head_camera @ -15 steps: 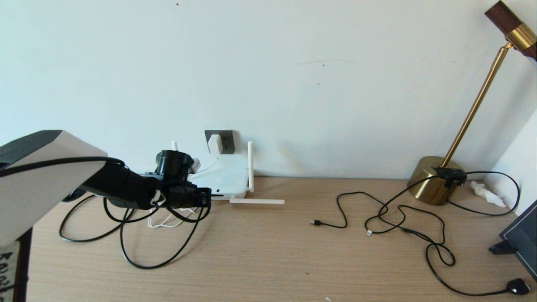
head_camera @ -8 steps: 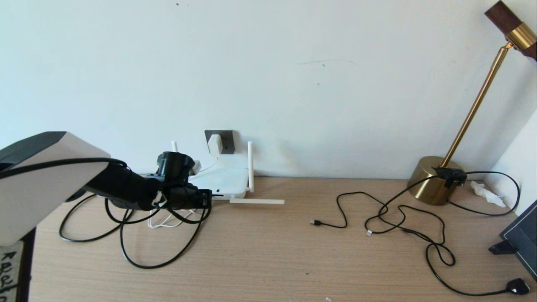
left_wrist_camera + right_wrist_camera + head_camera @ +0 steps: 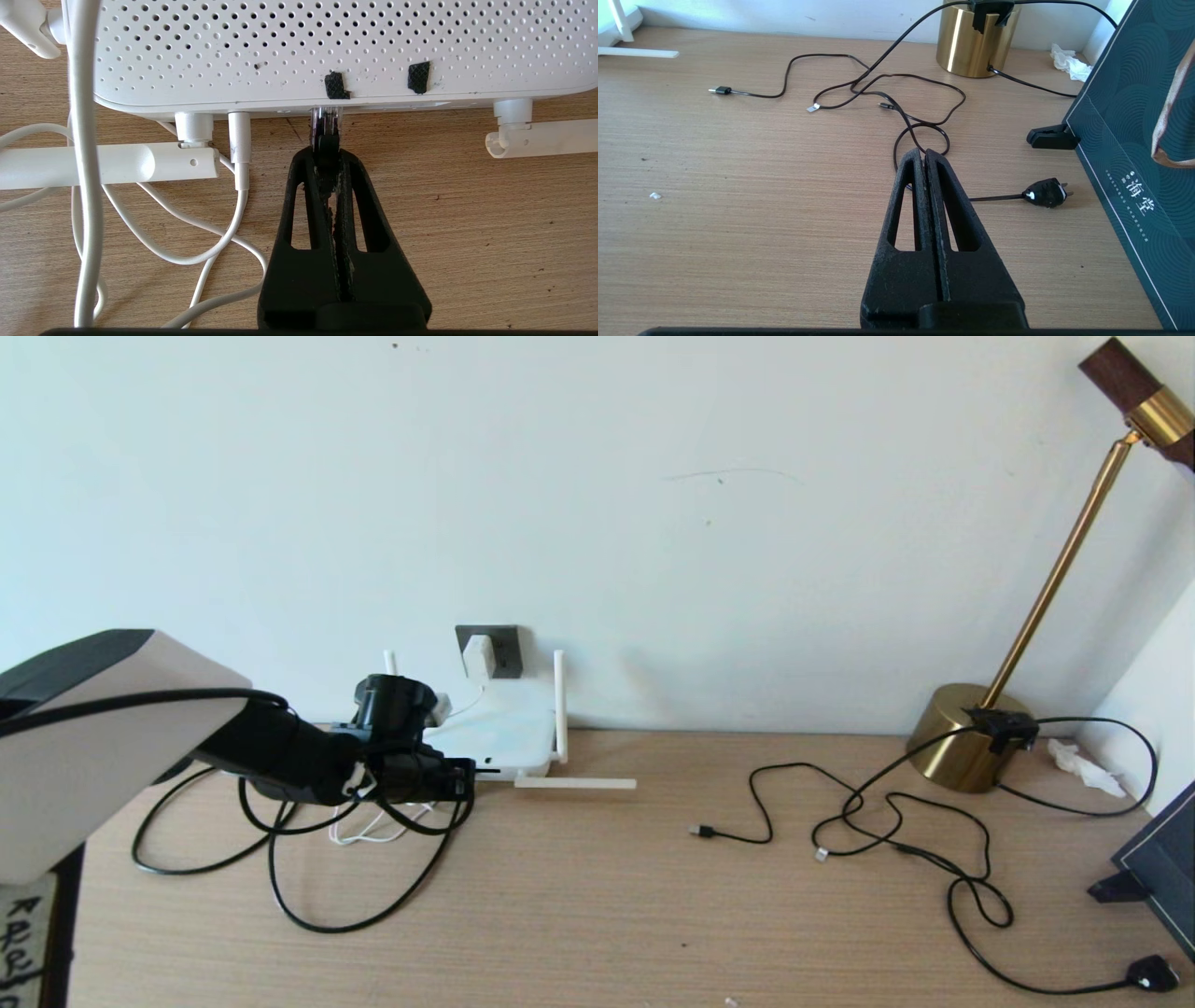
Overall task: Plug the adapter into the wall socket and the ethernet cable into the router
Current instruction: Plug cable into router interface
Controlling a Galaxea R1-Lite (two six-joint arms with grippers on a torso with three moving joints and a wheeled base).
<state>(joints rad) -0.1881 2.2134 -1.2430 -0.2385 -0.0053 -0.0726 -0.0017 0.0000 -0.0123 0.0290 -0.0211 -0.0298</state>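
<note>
My left tool [image 3: 325, 150] is clamped on the ethernet cable [image 3: 325, 127], its clear connector at the router [image 3: 299, 51] port edge, on the tabletop [image 3: 597, 896]; the adapter [image 3: 477, 656] sits in the socket [image 3: 507, 647]; my right tool [image 3: 923, 158] hangs pressed together, holding nothing.

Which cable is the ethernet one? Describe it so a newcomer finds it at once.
Start at the dark wall socket with the white adapter in it; the white router lies just below on the table. The ethernet cable meets the router's port edge, pinched by the left gripper. It alone ends in a clear connector; the cords beside it are white.
</note>
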